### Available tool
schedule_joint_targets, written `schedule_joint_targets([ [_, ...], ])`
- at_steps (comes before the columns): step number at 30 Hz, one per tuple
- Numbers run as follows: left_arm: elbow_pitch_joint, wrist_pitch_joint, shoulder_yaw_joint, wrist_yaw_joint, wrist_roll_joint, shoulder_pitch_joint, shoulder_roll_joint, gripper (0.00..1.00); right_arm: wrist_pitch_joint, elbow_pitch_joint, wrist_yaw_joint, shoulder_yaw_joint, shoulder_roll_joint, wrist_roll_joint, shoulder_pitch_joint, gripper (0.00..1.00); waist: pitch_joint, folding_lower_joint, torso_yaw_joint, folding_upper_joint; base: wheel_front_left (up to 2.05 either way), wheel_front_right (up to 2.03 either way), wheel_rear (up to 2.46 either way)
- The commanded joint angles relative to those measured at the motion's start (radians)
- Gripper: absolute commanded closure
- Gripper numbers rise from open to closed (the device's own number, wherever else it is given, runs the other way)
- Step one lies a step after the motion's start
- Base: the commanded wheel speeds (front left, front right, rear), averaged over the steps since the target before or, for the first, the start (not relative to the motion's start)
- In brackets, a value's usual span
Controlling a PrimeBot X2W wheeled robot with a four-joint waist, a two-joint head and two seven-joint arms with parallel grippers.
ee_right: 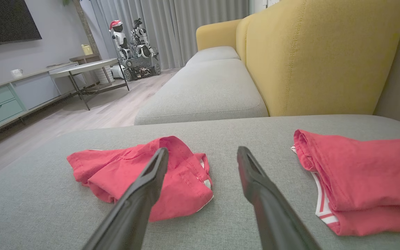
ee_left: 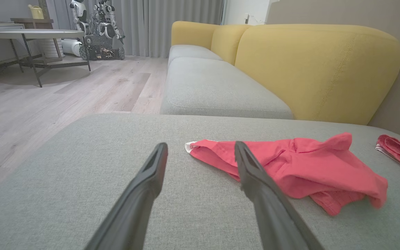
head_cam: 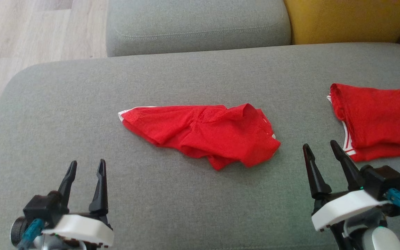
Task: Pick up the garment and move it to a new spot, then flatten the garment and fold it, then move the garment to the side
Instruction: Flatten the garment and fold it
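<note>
Left pincer [head_cam: 88, 161] and right pincer [head_cam: 318, 143]: both spread wide, empty, touching nothing. They hover over the near part of the cushion [head_cam: 186, 201], fingers pointing far.

Garment [head_cam: 203, 133] lies crumpled mid-cushion, farther out than both pincers and between them. White trim shows at its left tip and right edge. Second garment [head_cam: 380, 121], same red, sits at the right and looks already folded, just beyond the right pincer's tips. I don't read it as the target.

Step in hand, my call: the first one, pick up and relocate. Nothing lifted, flattened or folded yet.

Next move: reach forward and down, one pincer per end. Left goes to the left tip, right to the bunched right edge. Close on cloth, not on cushion fabric.

Risk: right pincer is near the second garment, so keep it left of that. Can't tell which edge is which in the middle bunching.
</note>
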Motion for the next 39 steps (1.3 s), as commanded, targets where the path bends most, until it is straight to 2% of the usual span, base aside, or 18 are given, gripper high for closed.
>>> schedule_joint_targets([
  [1,-0.040,0.002,0.029,0.007,-0.001,-0.037,0.023,0.00,0.001,-0.041,-0.001,0.021,-0.003,0.002,-0.027,0.00,0.000,0.0000,0.000,-0.0001,0.00,0.00,0.00],
  [29,-0.033,-0.005,0.009,0.024,-0.005,-0.047,0.027,0.00,0.012,-0.037,-0.001,0.031,-0.003,0.006,-0.032,0.00,0.017,0.0000,-0.002,-0.0001,0.00,0.00,0.00],
  [34,-0.036,-0.008,0.002,0.024,-0.003,-0.060,0.027,0.00,0.022,-0.012,-0.001,0.069,-0.003,0.002,-0.037,0.00,0.027,0.0000,0.003,-0.0001,0.00,0.00,0.00],
  [39,-0.042,-0.012,-0.015,0.017,0.002,-0.096,0.023,0.00,0.034,0.070,-0.001,0.148,-0.003,-0.015,-0.063,0.00,0.063,0.0000,0.026,-0.0001,0.00,0.00,0.00],
])
